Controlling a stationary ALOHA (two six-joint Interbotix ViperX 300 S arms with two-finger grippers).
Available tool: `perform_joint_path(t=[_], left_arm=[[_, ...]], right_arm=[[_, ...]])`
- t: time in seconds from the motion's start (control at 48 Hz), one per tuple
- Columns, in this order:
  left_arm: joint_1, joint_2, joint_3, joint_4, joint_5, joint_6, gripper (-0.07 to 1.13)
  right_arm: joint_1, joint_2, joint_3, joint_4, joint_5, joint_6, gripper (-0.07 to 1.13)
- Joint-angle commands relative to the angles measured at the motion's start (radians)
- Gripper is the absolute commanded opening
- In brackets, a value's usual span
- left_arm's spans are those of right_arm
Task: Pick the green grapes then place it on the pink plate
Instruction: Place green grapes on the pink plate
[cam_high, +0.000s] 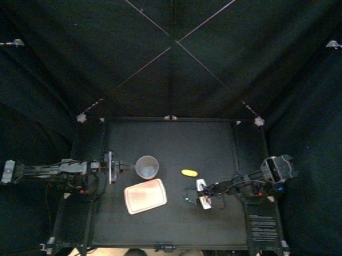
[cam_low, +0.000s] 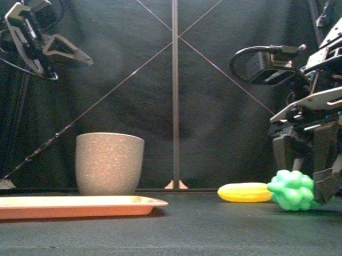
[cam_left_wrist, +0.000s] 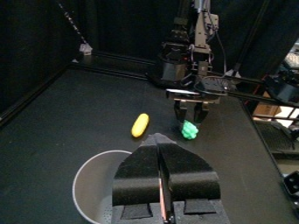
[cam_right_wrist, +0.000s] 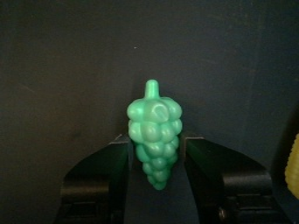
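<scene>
Right end effector (cam_right_wrist: 159, 147): jaws narrow but not clamped, straddling the green grapes (cam_right_wrist: 152, 118), with a thin gap on each side. Grapes lie flat on the counter (cam_high: 167, 140) between the jaws. Their long axis runs along the jaws' inner faces, stem end pointing away from the wrist, tapered tip toward it. Right arm (cam_low: 287, 70) comes down steeply from above, elbow folded, end effector low at counter level. Yellow toy food (cam_low: 245, 192), long and lying flat, is just beside the end effector on the side toward the left arm. Pink plate (cam_low: 80, 205) lies farther that way, well apart, and grey bowl (cam_low: 110, 163) stands upright behind it. Left arm (cam_low: 34, 35) is raised beyond the plate. Left end effector (cam_left_wrist: 163, 171): jaws pressed together, holding nothing, above the bowl's rim.
</scene>
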Motion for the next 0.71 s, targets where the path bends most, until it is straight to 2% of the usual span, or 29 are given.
perform_joint_path(t=[0.021, 0.208, 0.354, 0.708], left_arm=[[0.002, 0.003, -0.011, 0.0, -0.009, 0.002, 0.19], [0.008, 0.003, -0.009, 0.003, -0.011, 0.005, 0.19], [0.031, 0.003, -0.002, 0.002, -0.012, 0.003, 0.19], [0.061, 0.002, 0.011, 0.0, -0.011, 0.002, 0.19]], right_arm=[[0.005, -0.017, -0.026, 0.009, -0.006, -0.002, 0.69], [-0.002, -0.017, -0.117, -0.015, -0.018, -0.014, 0.68], [-0.031, 0.023, -0.233, -0.094, -0.064, -0.011, 0.68], [-0.098, 0.318, -0.584, -0.149, -0.141, -0.018, 0.68]])
